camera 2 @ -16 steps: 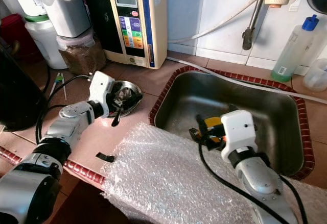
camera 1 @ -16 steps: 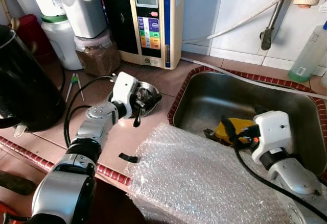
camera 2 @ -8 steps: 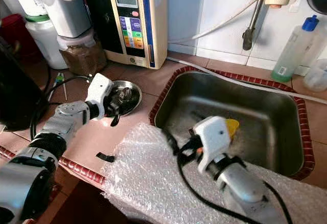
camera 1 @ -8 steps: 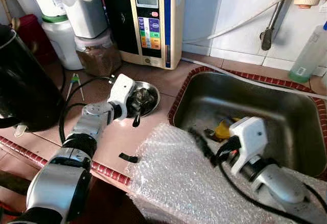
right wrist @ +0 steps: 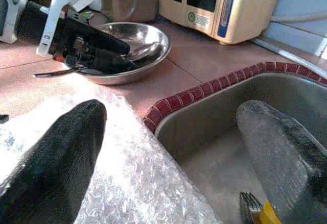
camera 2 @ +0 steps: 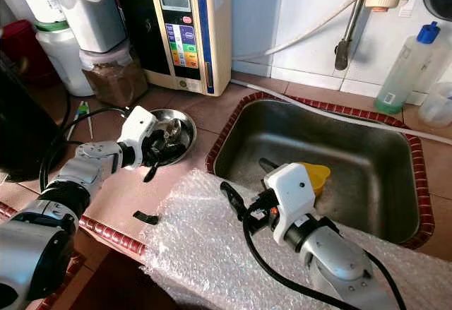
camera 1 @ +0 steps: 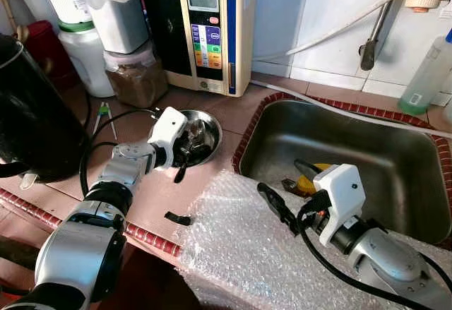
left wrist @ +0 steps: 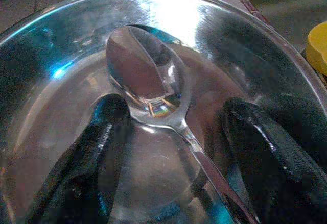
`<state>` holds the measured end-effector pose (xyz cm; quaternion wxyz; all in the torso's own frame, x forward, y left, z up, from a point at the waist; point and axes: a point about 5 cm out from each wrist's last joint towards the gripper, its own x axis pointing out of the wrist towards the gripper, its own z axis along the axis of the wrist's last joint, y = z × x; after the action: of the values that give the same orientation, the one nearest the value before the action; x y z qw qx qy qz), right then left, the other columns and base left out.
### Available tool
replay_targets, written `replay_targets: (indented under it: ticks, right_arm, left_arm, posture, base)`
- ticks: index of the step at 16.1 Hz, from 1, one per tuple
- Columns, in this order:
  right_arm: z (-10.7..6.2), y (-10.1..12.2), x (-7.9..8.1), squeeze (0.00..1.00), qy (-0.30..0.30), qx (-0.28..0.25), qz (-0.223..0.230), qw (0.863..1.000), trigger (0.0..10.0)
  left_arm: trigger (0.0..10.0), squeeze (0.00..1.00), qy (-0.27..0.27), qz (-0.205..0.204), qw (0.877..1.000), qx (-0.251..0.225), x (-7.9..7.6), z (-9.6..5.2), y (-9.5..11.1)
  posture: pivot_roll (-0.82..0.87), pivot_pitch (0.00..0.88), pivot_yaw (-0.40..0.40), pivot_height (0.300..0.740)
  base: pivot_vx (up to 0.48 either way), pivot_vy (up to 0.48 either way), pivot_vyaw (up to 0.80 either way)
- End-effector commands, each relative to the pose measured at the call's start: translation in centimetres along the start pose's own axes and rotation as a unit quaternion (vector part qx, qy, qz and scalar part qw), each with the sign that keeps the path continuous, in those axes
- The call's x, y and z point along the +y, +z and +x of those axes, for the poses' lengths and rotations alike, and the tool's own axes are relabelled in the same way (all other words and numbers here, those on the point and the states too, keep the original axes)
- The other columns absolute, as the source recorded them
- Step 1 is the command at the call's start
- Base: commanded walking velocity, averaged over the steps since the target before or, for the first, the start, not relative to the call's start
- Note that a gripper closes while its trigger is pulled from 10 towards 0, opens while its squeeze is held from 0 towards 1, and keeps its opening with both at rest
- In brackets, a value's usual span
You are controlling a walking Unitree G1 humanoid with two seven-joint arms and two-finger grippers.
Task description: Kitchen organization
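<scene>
Head views, left arm: your left gripper (camera 1: 185, 156) reaches into the steel bowl (camera 1: 209, 122) on the counter (camera 2: 176, 186), low and level, likely so the fingers can get either side of the spoon's handle.
Head views, right arm: your right gripper (camera 2: 247, 197) hangs over the sheet of bubble wrap (camera 1: 261, 253) at the near edge of the sink (camera 1: 395, 147), fingers spread and holding nothing.
Head views, sink: a yellow item (camera 2: 314, 176) lies on the sink floor just behind your right wrist, with a fork beside it; your arm covers part of both.
Head views, backdrop: a water machine (camera 1: 212, 27), jars and a dark kettle (camera 1: 32, 123) stand against the wall, well apart from both grippers.
Left wrist view: the spoon (left wrist: 145, 83) rests in the bowl, hollow side up, its handle running back between the two black fingers (left wrist: 102, 132). The jaws are open, a gap on each side of the handle. The handle's end is cut off at the frame edge.
Right wrist view: the two fingers (right wrist: 56, 152) stand wide apart over bubble wrap and sink rim. Fork tines (right wrist: 250, 203) and the yellow item peek in at the edge, mostly cut off. Beyond, your left gripper lies in the bowl.
Hard to tell: whether the fingertips touch the bowl floor.
</scene>
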<state>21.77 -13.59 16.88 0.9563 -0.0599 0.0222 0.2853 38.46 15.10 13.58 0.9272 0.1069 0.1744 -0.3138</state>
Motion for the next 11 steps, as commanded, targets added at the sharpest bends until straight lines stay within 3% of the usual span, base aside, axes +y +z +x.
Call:
replay_targets:
  ticks: [1, 8, 11]
  right_arm:
    - [-0.1, 0.6, 0.0, 0.02, 0.002, -0.008, -0.005, 1.0, 10.0]
    - [-0.4, -0.2, 1.1, 0.0, 0.05, 0.019, 0.06, 0.997, 10.0]
    - [-0.6, -0.5, 1.2, 0.0, 0.055, 0.03, 0.066, 0.996, 10.0]
  left_arm:
    - [0.0, 0.0, 0.015, 0.001, 1.0, 0.021, 0.6, -0.3, -0.6]
    - [0.0, 0.0, 0.041, 0.004, 0.999, 0.009, 1.1, -0.5, -0.1]
    - [0.0, 0.0, 0.057, 0.004, 0.998, -0.007, 1.3, -0.5, 0.2]
  posture:
    - [-0.1, 0.042, 0.084, 0.74]
    - [-0.1, 0.032, 0.082, 0.74]
    - [-0.1, 0.033, 0.082, 0.74]
  base:
    - [0.0, 0.0, 0.0]
    - [0.0, 0.0, 0.0]
    - [0.0, 0.0, 0.0]
